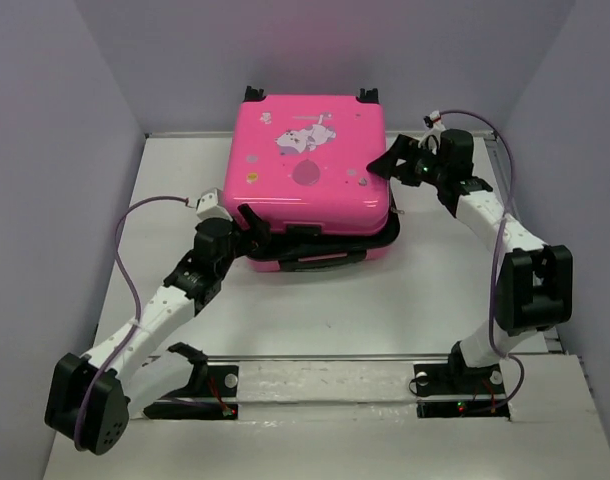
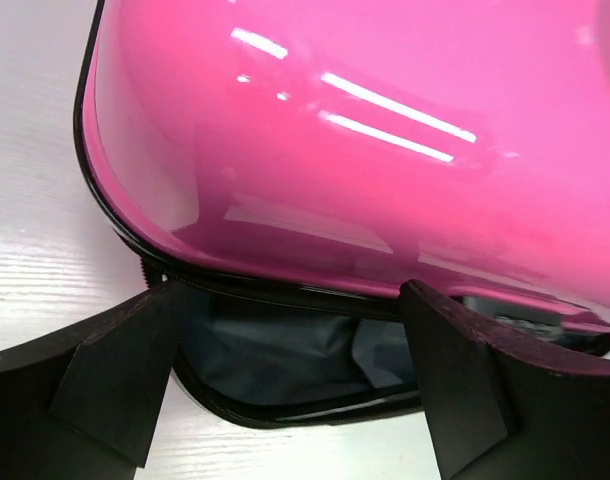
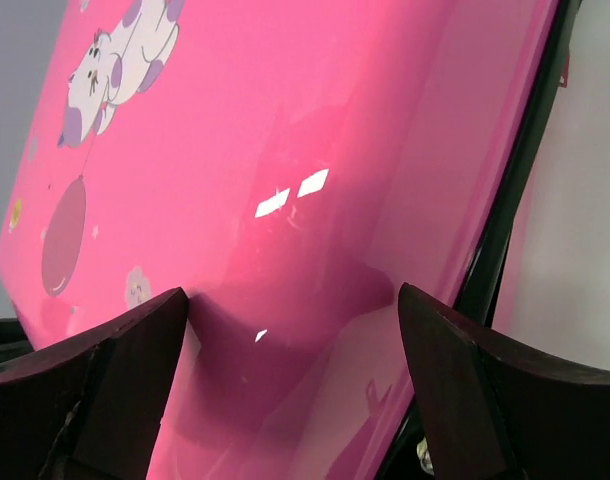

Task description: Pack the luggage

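Top external, upper centre: hot-pink luggage (image 1: 310,165) lying flat, lid not fully down, dark lining (image 2: 275,350) showing in the gap. Left gripper (image 1: 260,228) spread wide at the lower-left corner; right gripper (image 1: 385,165) wide over the lid's right edge. Likely risk: lopsided push skewing lid, pinching lining in zipper band.

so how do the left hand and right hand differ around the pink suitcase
The left hand is at the pink suitcase's near left corner; the right hand is at its right side. The left hand sits low, level with the gap showing dark lining; the right hand is higher, over its top. Both are open, holding nothing.
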Tool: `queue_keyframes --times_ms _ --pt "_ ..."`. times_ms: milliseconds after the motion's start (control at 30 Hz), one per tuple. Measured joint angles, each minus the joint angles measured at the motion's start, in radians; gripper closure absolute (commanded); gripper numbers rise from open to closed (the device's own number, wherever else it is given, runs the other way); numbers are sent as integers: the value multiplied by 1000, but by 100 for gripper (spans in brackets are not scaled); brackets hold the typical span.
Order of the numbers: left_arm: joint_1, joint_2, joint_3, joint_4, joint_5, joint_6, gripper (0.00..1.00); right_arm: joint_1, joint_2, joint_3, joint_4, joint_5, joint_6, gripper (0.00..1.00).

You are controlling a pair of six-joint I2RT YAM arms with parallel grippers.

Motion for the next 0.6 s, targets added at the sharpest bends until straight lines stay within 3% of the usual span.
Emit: queue_keyframes --times_ms 200,267,333,433,500,600 --pt "21 -130 126 -81 10 21 1 -31 -55 -18 -70 -5 8 17" --pt "48 -173 151 -85 38 28 1 -35 -72 -49 -58 -13 10 19" --pt "61 -206 150 -105 61 28 2 -40 -107 -105 -18 -25 12 31" --pt "60 -269 83 -115 112 10 2 -42 -171 -178 21 -42 11 34" --pt "59 -290 26 -157 110 -11 1 -42 -201 -201 24 -53 5 28" --pt "76 -254 -2 -178 96 -34 1 -50 -245 -229 8 -42 -2 7"
